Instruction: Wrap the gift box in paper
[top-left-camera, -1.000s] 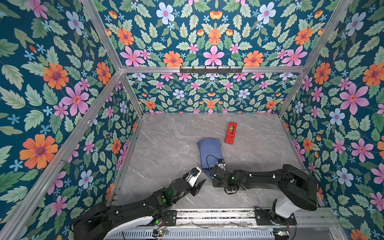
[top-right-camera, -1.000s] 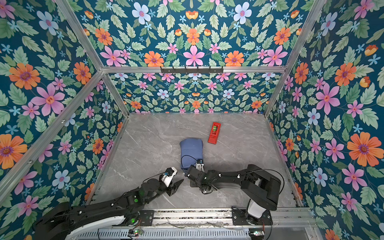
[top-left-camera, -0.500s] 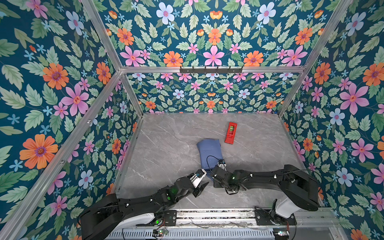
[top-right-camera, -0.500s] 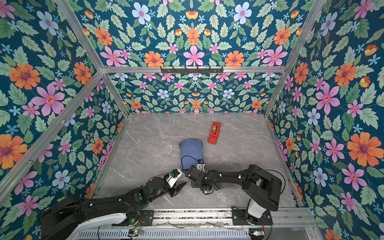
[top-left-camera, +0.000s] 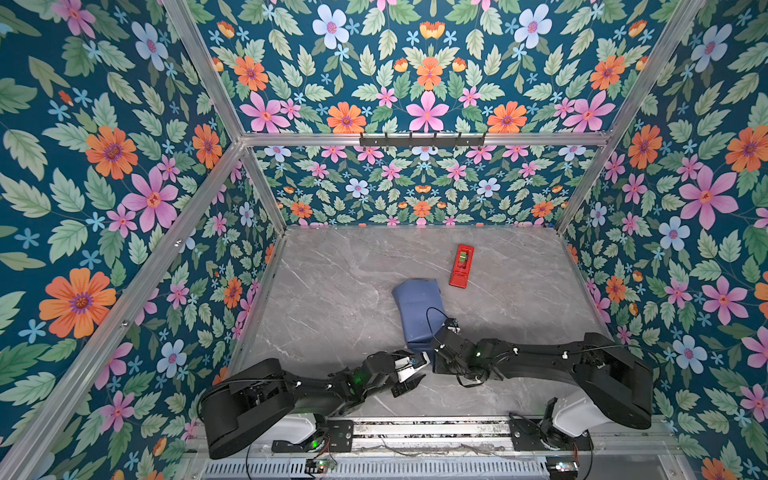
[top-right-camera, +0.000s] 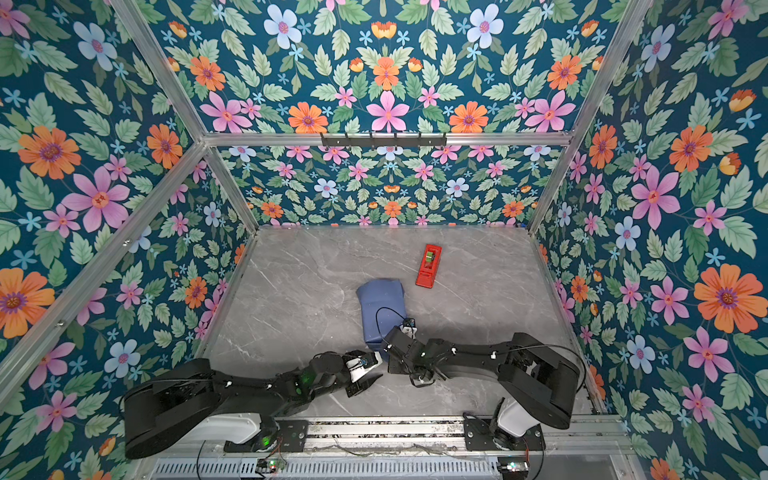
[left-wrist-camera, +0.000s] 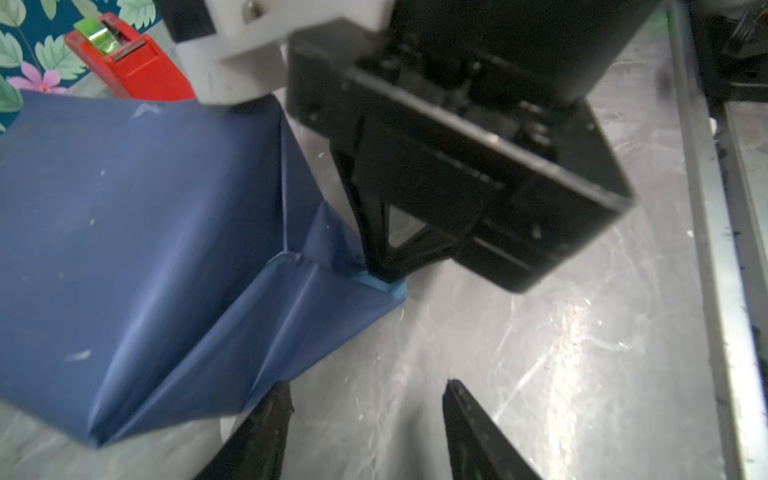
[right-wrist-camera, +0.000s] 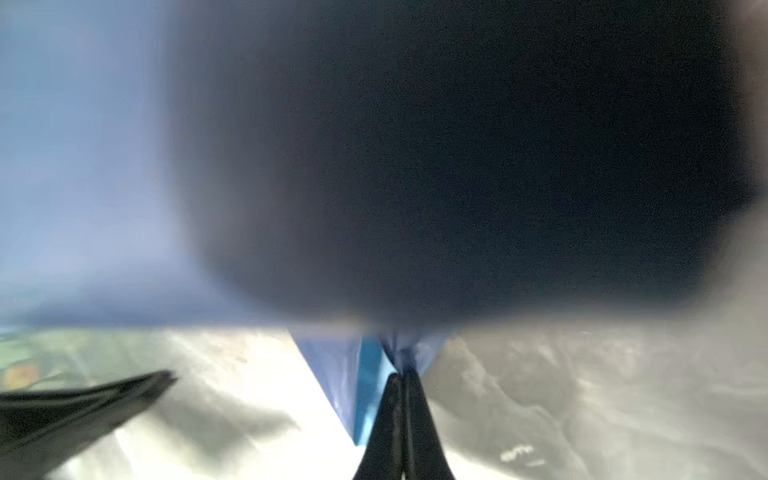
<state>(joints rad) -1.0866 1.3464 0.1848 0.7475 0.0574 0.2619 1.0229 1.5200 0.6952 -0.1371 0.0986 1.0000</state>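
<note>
The paper (top-left-camera: 417, 309) (top-right-camera: 381, 305), slate-blue side out, is folded round a box shape at the table's middle. The gift box is hidden under it. My right gripper (top-left-camera: 433, 358) (top-right-camera: 389, 358) is at the package's near end. In the right wrist view my right gripper (right-wrist-camera: 401, 376) is shut on a pointed paper flap (right-wrist-camera: 365, 386) whose light blue face shows. The left wrist view shows that pinch at the flap tip (left-wrist-camera: 384, 286). My left gripper (top-left-camera: 415, 380) (left-wrist-camera: 368, 386) stands open just left of the flap, low over the table and holding nothing.
A red tape dispenser (top-left-camera: 461, 266) (top-right-camera: 429, 266) lies beyond the package, towards the back right. Floral walls close in the grey marble table (top-left-camera: 332, 291) on three sides. A metal rail (top-left-camera: 415, 432) runs along the front edge.
My left gripper has moved right along the front, closer to the package's near end and the right gripper. The right arm has barely moved.
</note>
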